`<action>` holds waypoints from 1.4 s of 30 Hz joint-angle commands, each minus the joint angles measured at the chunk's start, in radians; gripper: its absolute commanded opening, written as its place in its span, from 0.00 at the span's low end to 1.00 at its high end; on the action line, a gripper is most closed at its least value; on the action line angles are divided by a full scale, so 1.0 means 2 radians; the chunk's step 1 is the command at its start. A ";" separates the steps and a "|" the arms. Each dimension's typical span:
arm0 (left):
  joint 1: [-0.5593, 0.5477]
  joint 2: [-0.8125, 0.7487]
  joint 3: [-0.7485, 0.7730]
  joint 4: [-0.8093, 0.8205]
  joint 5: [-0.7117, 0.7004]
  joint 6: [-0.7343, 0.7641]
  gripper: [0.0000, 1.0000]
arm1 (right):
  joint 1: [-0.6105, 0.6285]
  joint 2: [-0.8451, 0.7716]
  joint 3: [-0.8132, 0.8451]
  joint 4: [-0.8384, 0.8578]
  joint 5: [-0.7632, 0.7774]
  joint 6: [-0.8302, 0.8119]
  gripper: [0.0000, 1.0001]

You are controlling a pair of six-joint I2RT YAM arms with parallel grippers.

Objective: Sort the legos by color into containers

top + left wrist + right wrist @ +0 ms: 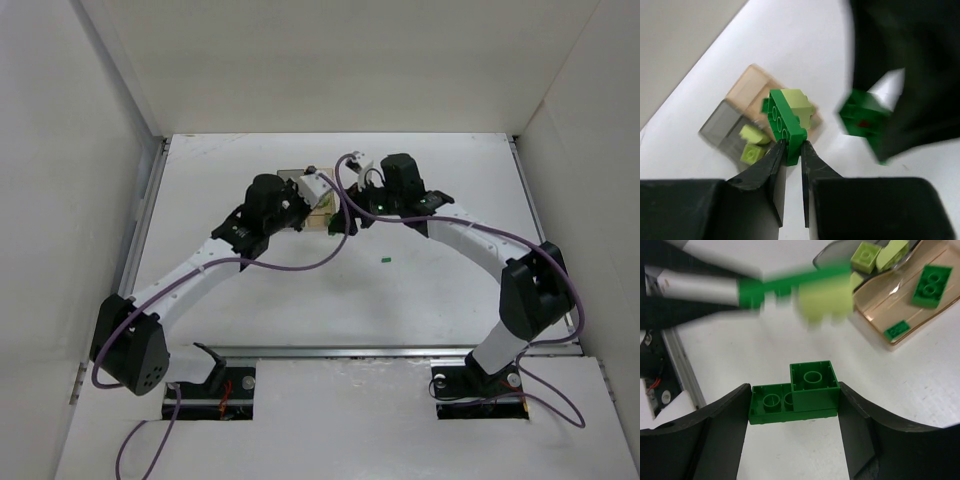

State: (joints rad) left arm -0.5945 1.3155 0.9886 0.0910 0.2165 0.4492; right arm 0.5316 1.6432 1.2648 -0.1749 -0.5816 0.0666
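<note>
My left gripper (792,147) is shut on the edge of a green flat lego (785,120) with a pale yellow lego (799,104) stuck to it, held above the containers. The smoky grey container (722,125) holds three pale yellow legos (754,134). The amber container (747,87) adjoins it. My right gripper (794,399) is shut on a green lego pair (800,390), a plate with a square brick on it, held above the table. The amber container (890,305) holds two green legos (931,285). In the top view both grippers (325,203) (347,220) meet over the containers (318,216).
One small green lego (385,262) lies alone on the white table (400,300), near and right of the containers. White walls enclose the table on the left, back and right. A metal rail (380,350) runs along the near edge.
</note>
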 commanded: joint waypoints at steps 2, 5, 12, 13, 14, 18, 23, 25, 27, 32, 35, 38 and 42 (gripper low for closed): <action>0.046 -0.005 0.007 0.046 -0.102 -0.077 0.00 | 0.012 -0.009 -0.021 0.006 -0.022 0.011 0.22; 0.050 0.000 0.026 0.037 -0.086 -0.103 0.00 | 0.012 0.000 -0.032 0.006 -0.017 0.011 0.22; 0.050 0.019 0.033 0.037 -0.042 -0.108 0.00 | 0.012 0.000 -0.032 0.006 0.005 0.016 0.22; 0.050 0.019 0.033 0.037 -0.035 -0.108 0.00 | 0.012 0.000 -0.032 0.006 0.005 0.016 0.22; 0.050 0.024 0.033 0.037 -0.035 -0.108 0.00 | 0.006 -0.005 -0.037 0.006 0.015 0.021 0.22; 0.055 0.024 0.043 0.025 -0.029 -0.123 0.00 | -0.016 -0.005 -0.043 -0.029 0.130 0.065 0.22; 0.055 0.019 0.047 -0.002 -0.015 -0.128 0.00 | -0.039 0.050 -0.006 -0.126 0.349 0.089 0.28; 0.055 0.009 0.043 -0.003 0.001 -0.128 0.00 | -0.039 0.080 0.007 -0.139 0.369 0.084 0.28; 0.055 0.003 0.043 -0.008 0.008 -0.128 0.00 | -0.039 0.096 0.020 -0.139 0.369 0.084 0.34; 0.055 -0.013 0.033 -0.023 0.048 -0.122 0.00 | -0.039 0.123 0.033 -0.143 0.341 0.079 0.60; 0.055 -0.023 0.033 -0.029 0.060 -0.111 0.00 | -0.039 0.111 0.033 -0.143 0.336 0.084 0.72; 0.055 -0.029 0.033 -0.033 0.072 -0.106 0.00 | -0.039 0.085 0.038 -0.150 0.356 0.089 1.00; 0.055 -0.041 0.033 -0.028 0.096 -0.095 0.00 | -0.039 -0.003 0.043 -0.150 0.361 0.089 1.00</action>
State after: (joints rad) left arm -0.4881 1.2873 1.0370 0.0147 0.3435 0.2329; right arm 0.4465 1.8099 1.2942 -0.4881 0.1081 0.2291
